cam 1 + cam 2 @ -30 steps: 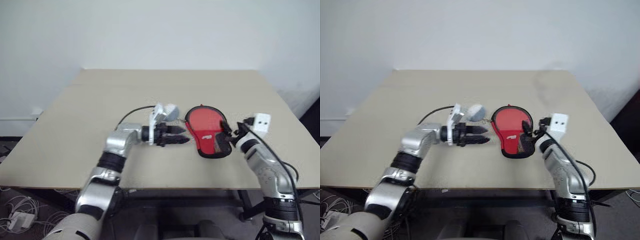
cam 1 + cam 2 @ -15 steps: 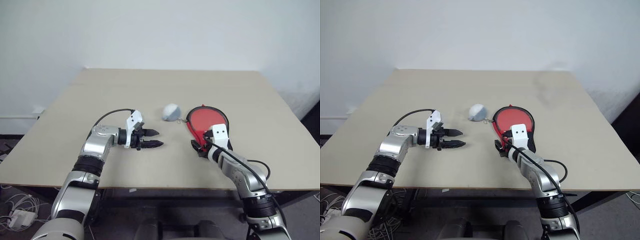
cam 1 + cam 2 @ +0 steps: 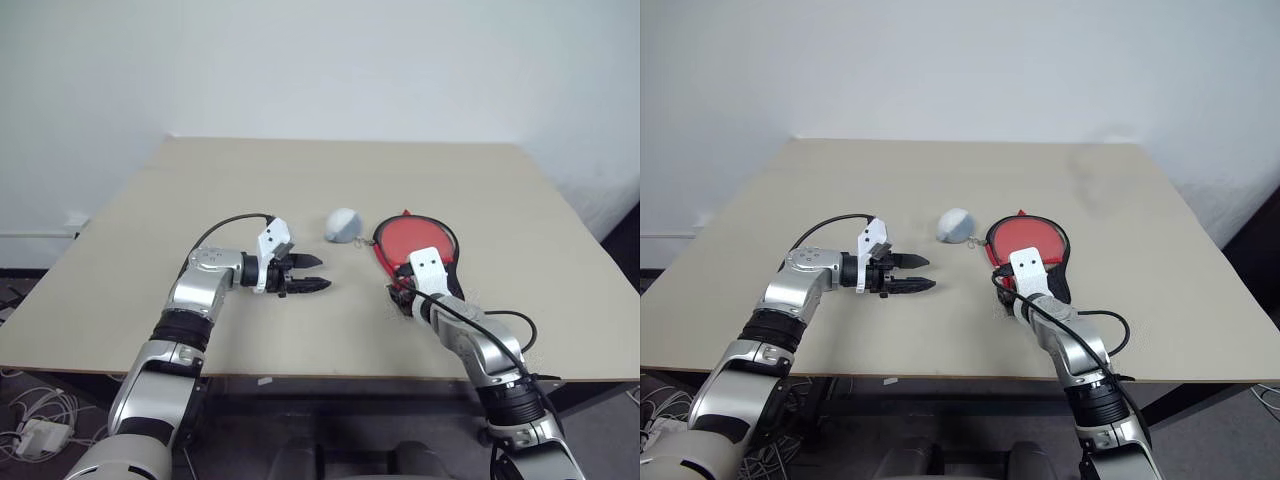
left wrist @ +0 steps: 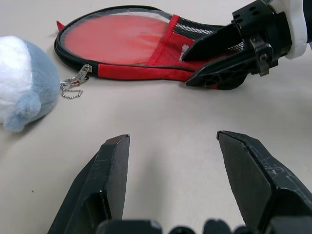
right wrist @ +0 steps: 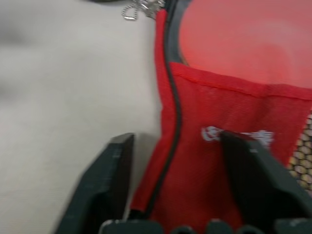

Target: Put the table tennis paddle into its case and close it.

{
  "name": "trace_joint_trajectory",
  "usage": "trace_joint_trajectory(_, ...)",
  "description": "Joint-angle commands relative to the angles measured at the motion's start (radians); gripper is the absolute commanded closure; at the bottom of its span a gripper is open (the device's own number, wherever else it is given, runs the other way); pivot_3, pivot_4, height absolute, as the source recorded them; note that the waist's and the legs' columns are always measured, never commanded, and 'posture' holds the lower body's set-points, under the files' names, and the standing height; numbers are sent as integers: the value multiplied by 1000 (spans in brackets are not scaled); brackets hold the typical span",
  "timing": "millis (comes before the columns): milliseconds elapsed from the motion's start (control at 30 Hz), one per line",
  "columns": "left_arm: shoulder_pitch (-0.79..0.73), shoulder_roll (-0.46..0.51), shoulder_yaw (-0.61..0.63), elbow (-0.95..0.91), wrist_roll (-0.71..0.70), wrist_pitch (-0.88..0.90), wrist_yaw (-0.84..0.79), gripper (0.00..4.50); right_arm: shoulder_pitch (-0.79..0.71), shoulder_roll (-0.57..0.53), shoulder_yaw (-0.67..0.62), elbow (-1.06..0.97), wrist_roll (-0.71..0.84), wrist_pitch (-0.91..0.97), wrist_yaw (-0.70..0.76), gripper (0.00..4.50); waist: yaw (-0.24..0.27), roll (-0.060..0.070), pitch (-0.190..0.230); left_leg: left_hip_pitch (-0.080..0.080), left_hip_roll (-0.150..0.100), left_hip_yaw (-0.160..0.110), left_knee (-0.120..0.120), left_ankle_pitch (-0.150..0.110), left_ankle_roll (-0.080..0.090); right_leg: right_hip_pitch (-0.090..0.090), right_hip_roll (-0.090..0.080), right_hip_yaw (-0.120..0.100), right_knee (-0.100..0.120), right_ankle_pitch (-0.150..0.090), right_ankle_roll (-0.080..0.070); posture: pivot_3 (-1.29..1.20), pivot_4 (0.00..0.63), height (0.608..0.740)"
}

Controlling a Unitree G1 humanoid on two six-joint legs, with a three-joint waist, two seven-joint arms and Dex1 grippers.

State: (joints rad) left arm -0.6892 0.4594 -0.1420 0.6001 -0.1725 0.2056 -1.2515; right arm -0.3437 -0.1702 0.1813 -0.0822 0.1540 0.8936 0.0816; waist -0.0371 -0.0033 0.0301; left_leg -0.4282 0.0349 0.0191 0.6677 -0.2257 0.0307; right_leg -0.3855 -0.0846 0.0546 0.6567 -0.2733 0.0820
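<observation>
The red case (image 3: pixel 415 243) lies flat on the table, its black zip rim around a smooth round red area and its mesh panel toward me. I cannot tell the paddle apart from the case. My right gripper (image 4: pixel 186 69) is at the case's near end, fingers apart, one on each side of the rim (image 5: pixel 168 126). My left gripper (image 3: pixel 322 273) hovers open and empty to the left of the case, pointing at it.
A whitish and grey-blue plush ball (image 3: pixel 343 224) rests just left of the case's round end, joined by a small chain to the zip pull (image 4: pixel 78 75). The beige table (image 3: pixel 200 180) is bare around them, with edges on all sides.
My right gripper swung from the case's right side down to its near end. My left gripper drew back to the left, uncovering the plush ball. The case still lies flat.
</observation>
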Motion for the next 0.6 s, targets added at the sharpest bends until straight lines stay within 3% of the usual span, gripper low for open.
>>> trace_joint_trajectory(33,-31,-3,10,-29,-3,-17,4,1412,16,1,-4,78,-31,59,-12,3040,0,0,0,0,0,0,0,0,0,0,0,0,0,0,0,0,0,728)
trace_joint_trajectory(67,-29,-3,9,-34,-2,-18,4,1412,16,-2,-7,84,-34,68,-12,3320,0,0,0,0,0,0,0,0,0,1,0,0,0,0,0,0,0,728)
trace_joint_trajectory(200,-27,-1,9,-37,-2,-17,2,1412,16,-5,-13,82,-31,94,3,3320,1,-3,-2,1,0,-1,0,0,0,2,0,-1,0,0,0,0,0,728)
trace_joint_trajectory(367,-15,-6,6,-51,-2,-16,9,1412,17,3,-28,83,-42,105,-11,4450,1,-4,-3,1,0,-1,0,0,0,2,0,-2,-1,0,0,0,0,728)
trace_joint_trajectory(600,-4,-5,2,-70,-2,-7,10,1412,29,21,-111,-27,40,186,42,4450,10,-5,-3,1,0,-2,0,0,0,3,-1,-2,-1,0,0,0,0,728)
